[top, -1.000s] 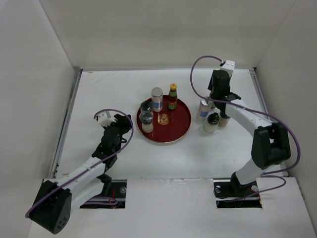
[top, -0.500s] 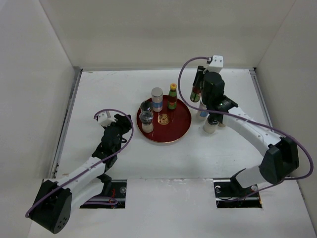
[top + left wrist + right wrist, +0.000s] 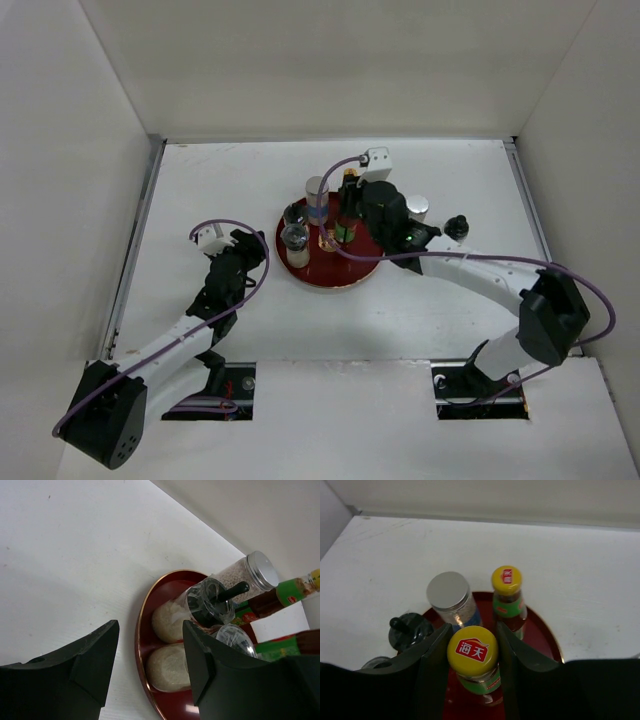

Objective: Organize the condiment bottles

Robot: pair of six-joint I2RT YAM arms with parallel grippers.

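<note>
My right gripper point(image 3: 472, 647) is shut on a slim brown yellow-capped bottle point(image 3: 473, 656) and holds it upright over the middle of the red tray point(image 3: 366, 262). On the tray stand a second yellow-capped bottle point(image 3: 507, 592), a silver-capped cylinder point(image 3: 317, 192) and two dark-capped glass jars point(image 3: 295, 215) point(image 3: 295, 240). A second silver-capped cylinder point(image 3: 417, 207) and a third dark-capped jar point(image 3: 457, 226) stand on the table right of the tray. My left gripper point(image 3: 247, 250) is open and empty, held above the table left of the tray, facing the two jars point(image 3: 169, 645).
White walls enclose the table on the left, back and right. A purple cable point(image 3: 335, 175) loops from my right wrist over the tray's back. The tray rim point(image 3: 141, 630) lies just in front of my left fingers point(image 3: 210, 665).
My right gripper has lifted the yellow-capped bottle from the group right of the tray and carried it left, over the tray. The left arm has not moved.
</note>
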